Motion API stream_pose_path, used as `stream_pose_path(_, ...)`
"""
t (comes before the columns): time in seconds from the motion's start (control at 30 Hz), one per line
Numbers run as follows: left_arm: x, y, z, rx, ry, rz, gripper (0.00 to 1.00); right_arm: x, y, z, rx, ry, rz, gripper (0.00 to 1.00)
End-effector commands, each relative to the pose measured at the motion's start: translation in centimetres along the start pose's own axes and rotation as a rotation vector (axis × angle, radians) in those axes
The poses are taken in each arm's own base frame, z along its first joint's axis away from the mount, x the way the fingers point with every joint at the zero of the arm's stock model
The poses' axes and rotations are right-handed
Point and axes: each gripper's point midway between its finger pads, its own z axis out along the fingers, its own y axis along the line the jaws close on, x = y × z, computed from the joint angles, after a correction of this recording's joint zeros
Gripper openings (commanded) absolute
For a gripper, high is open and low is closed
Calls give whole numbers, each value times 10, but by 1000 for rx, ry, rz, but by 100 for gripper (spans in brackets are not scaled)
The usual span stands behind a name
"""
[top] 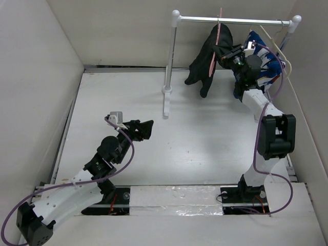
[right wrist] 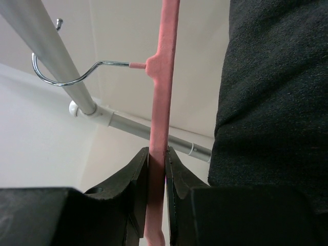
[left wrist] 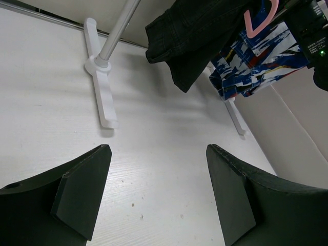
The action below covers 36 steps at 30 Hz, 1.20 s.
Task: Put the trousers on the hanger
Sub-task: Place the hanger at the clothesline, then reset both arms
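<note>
Left arm, near left: left gripper (top: 146, 128) held well above the white table (top: 205, 154), fingers spread wide with nothing between them; the left wrist view shows bare tabletop through the gap (left wrist: 158, 154). Middle of table: white rack foot (top: 166, 102) with upright post (top: 169, 66), a second foot at far right (left wrist: 234, 117). Right arm, right side, reaching up and far: right gripper (top: 229, 54) raised to the rack, jaws pinching the hanger (top: 216, 48) by its thin pink bar, which runs straight between the fingertips (right wrist: 157, 159). Hanger: pink, edge-on in the top view, its metal hook (right wrist: 66, 77) over the silver rail (top: 230, 20). The trousers (top: 205, 64): black, hanging at the far side under the rail, draped at the hanger with fabric on both sides of the pink bar, lower ends clear of the table; in the right wrist view the dark cloth (right wrist: 271, 102) hangs just right of the bar. Far right on the same rail: patterned garment (top: 266, 66) in blue, white and red on a cream hanger (top: 279, 48)
</note>
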Motion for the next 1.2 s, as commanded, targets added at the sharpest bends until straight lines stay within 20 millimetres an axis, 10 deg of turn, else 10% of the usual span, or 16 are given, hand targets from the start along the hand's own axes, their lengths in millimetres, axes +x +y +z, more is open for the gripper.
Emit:
stream_pose_path(0.0, -7, -5, 2, 23, -30, 1, 72, -23, 89, -8, -264, -84, -116, 0)
stream_pose_path(0.1, -5, -6, 4, 18, -15, 6, 72, -20, 86, -9, -262, -72, -122, 1)
stream_pose_path(0.3, -5, -3, 4, 2, -10, 9, 73, -15, 81, -22, -226, -72, -184, 52)
stream_pose_path(0.37, -5, -4, 4, 8, -16, 6, 73, -15, 75, -28, -196, -67, -216, 53)
stream_pose_path(0.4, -3, -2, 5, 4, -13, 9, 74, -15, 83, -33, -204, -68, -236, 94)
stream_pose_path(0.43, -2, -1, 6, -2, -9, 13, 74, -17, 82, -36, -191, -70, -253, 100)
stream_pose_path(0.8, 3, 4, 10, -33, 1, 24, 75, 12, 112, -112, -254, -23, -443, 100)
stream_pose_path(1.17, 1, 16, 4, -48, -64, 11, 76, 116, 47, -268, -131, 181, -730, 100)
